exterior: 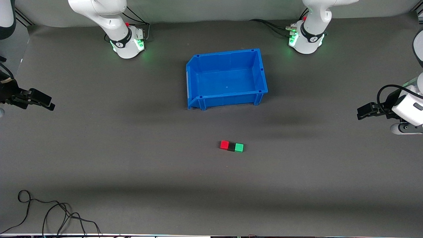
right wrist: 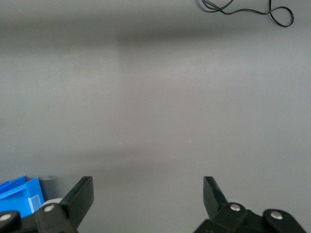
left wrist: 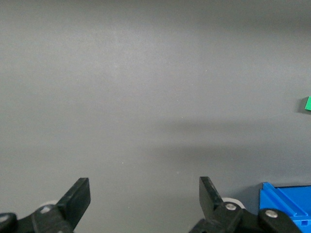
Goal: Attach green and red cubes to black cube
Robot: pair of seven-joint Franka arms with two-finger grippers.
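A red cube (exterior: 224, 144), a black cube (exterior: 231, 146) and a green cube (exterior: 239, 147) lie in a row on the grey table, touching side by side, black in the middle, nearer to the front camera than the blue bin (exterior: 261, 71). My left gripper (exterior: 361, 113) is open and empty at the left arm's end of the table, well away from the cubes. A sliver of the green cube (left wrist: 307, 103) shows in the left wrist view, with the gripper (left wrist: 145, 191) open. My right gripper (exterior: 49, 105) is open and empty at the right arm's end; its wrist view shows it (right wrist: 148, 191) open over bare table.
The blue bin stands empty, farther from the front camera than the cubes; its corner shows in the left wrist view (left wrist: 286, 201) and the right wrist view (right wrist: 19, 194). A loose black cable (exterior: 49, 211) lies near the front edge at the right arm's end.
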